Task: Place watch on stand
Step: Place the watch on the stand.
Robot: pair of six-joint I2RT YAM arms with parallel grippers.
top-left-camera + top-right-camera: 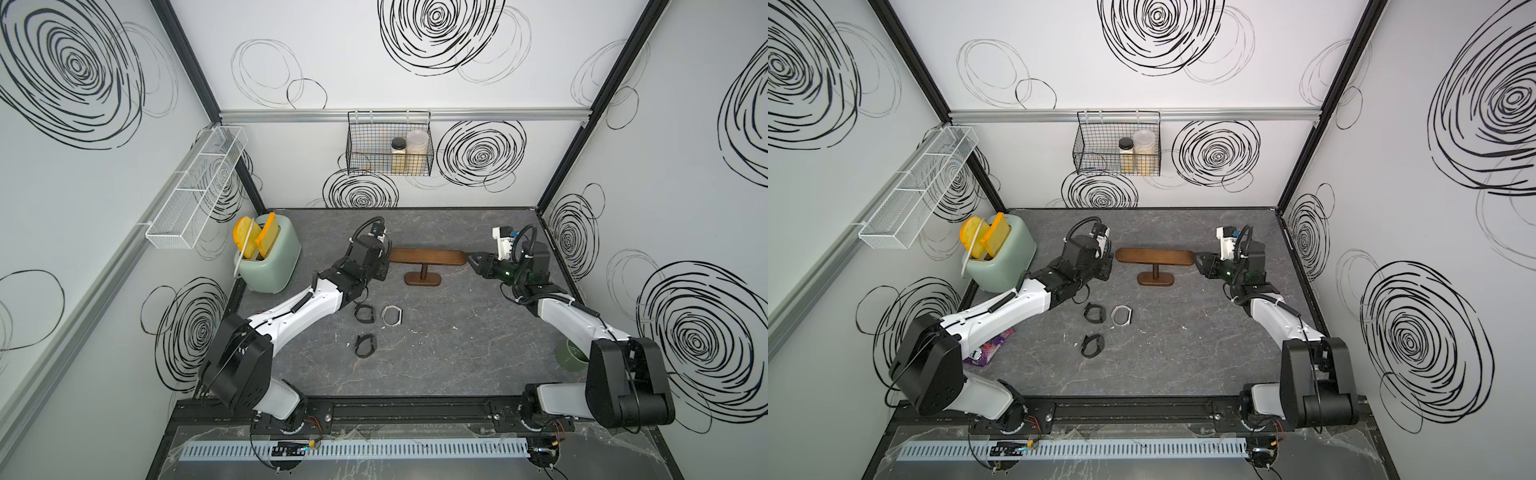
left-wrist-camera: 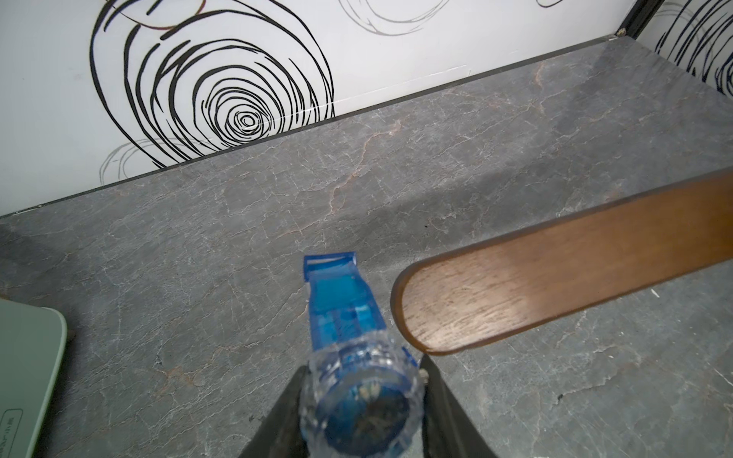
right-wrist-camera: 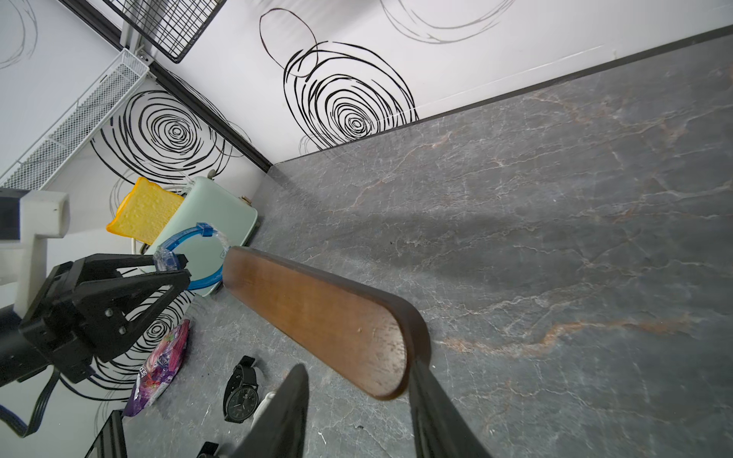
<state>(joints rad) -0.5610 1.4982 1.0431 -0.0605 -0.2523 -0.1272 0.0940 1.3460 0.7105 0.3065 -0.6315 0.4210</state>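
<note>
Grey tabletop (image 1: 457, 353): dark brown wooden T-shaped stand (image 1: 428, 256).
Left gripper (image 2: 363, 376): clamping translucent blue plastic watch (image 2: 357, 404).
Right gripper (image 3: 357, 366): part-open astride stand.
Risk: strap (image 2: 341, 293) snags, stand tips.

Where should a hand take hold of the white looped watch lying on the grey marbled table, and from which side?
Probably pinch the white looped watch by its band from straight above, one finger inside the loop, one outside. It lies on its edge with the loop opening upward, so the band stands as a thin upright wall.
</note>
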